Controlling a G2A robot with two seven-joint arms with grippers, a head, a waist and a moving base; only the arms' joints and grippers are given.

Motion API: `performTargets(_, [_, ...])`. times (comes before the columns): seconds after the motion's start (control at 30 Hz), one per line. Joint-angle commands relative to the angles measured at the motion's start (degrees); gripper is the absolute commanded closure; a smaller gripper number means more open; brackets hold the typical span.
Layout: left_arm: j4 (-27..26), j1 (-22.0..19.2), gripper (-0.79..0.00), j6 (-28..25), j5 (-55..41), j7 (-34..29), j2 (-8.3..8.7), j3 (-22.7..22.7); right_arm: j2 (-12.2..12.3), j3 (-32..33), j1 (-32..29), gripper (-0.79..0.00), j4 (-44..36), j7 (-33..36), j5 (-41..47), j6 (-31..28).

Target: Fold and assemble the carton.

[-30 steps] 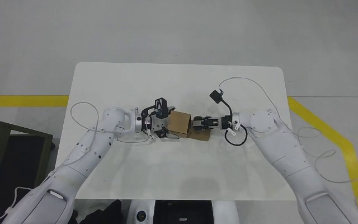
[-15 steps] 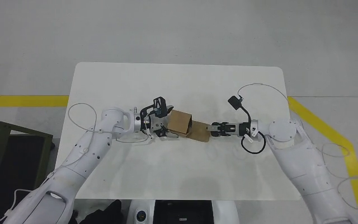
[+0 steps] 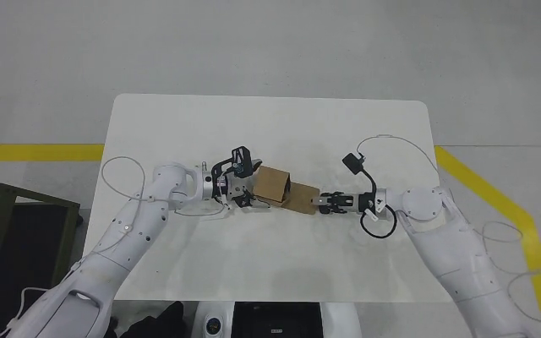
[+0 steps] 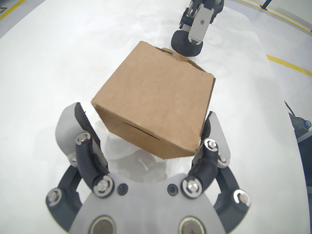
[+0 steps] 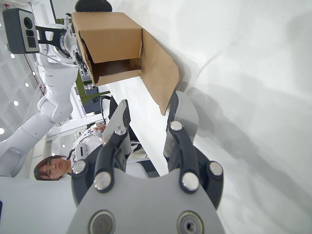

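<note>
While bracing the carton (image 4: 153,98) with the open left gripper (image 4: 144,110), pinch its flat flap (image 5: 158,79) in the open right gripper (image 5: 148,101), then fold upward.

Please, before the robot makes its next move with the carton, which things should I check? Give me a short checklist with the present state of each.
1. The left hand straddles the carton: ok.
2. Both its fingers press the carton: not ok, one stands apart from it.
3. The right hand is open: ok.
4. The right hand is at the open flap: ok, one finger is beside its edge.
5. That finger touches the flap: cannot tell.
6. The flap is folded shut: not ok, it stands open.
</note>
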Motion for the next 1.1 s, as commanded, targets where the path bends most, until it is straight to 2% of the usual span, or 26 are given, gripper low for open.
performTargets(0.0, [-0.1,0.1,-0.785,-0.1,0.0,-0.1,0.01,-0.1,-0.2,-0.7,0.5,-0.32,0.8,0.1,0.2,-0.4])
performTargets(0.3, [-0.5,0.5,-0.785,-0.4,-0.4,-0.7,0.02,-0.6,-1.4,-3.9,3.3,-0.332,4.3,0.0,4.4,-4.3])
performTargets(0.63, [-0.9,0.8,-0.785,-0.6,-0.3,-1.1,-0.02,-1.0,-2.6,-6.8,6.5,-0.332,7.6,-0.6,5.7,-5.2])
performTargets(1.07, [-1.3,1.1,-0.785,-1.1,-0.1,-1.7,-0.08,-1.3,-4.0,-9.4,9.1,-0.339,6.1,0.1,9.3,-8.6])
